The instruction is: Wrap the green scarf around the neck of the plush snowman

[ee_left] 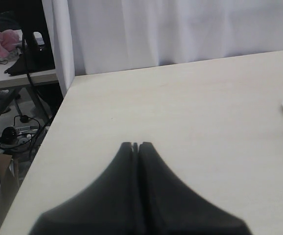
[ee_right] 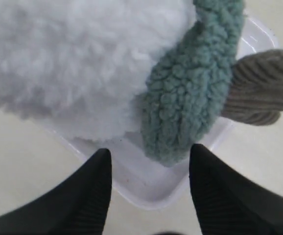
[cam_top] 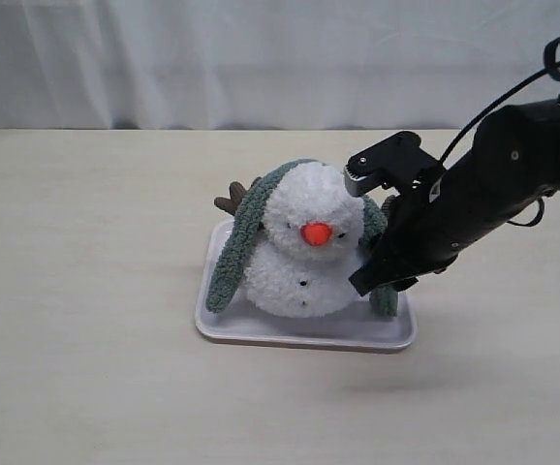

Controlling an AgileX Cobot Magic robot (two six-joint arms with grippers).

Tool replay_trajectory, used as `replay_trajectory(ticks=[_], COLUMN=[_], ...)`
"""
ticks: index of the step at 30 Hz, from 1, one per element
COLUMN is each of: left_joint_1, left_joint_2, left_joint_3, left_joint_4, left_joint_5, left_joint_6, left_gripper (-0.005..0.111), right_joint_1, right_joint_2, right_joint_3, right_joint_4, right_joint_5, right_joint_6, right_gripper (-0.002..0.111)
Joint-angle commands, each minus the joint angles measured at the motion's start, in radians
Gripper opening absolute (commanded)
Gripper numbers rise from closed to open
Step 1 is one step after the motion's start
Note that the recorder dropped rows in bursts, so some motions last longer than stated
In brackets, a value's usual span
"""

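Right gripper (ee_right: 150, 150), jaws spread, partly hides the green scarf (cam_top: 230, 254) beside the plush snowman (cam_top: 297, 205); left gripper (ee_left: 135, 145) pressed together

A shallow white tray (cam_top: 261, 335) is set on a pale worktop (cam_top: 86, 291). A white curtain (cam_top: 261, 58) is hung behind it. Cables (ee_left: 19, 128) are seen on the floor beside the worktop.

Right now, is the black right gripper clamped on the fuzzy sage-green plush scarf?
No, the right gripper has its jaws standing apart, and the scarf hangs with its loose end just beyond them, ungripped.
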Motion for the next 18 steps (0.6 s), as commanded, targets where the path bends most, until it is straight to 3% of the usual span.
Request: replay_trajectory(ticks=[1,6,12,18], left_joint_1=[-0.006,-0.006,-0.006,-0.006], left_joint_2=[-0.003,-0.003,-0.003,-0.003], left_joint_3=[0.004,0.004,0.004,0.004], left_joint_4=[-0.002,-0.002,-0.002,-0.002], left_joint_5=[-0.008,-0.008,-0.008,-0.008], left_joint_6=[-0.001,-0.001,-0.001,-0.001], left_gripper=[0.0,0.0,0.0,0.0], right_joint_1=[-0.004,-0.003,-0.003,-0.003], right_joint_2=[0.063,0.084,0.054,0.011], right_joint_3=[0.023,0.023,0.023,0.023], right_joint_4=[0.0,0.0,0.0,0.103], right_joint_5=[-0.11,-0.125,-0.076,0.015], right_joint_6=[0.009,0.041,0.053,0.051], right_gripper=[0.047,0.043,0.005,0.004])
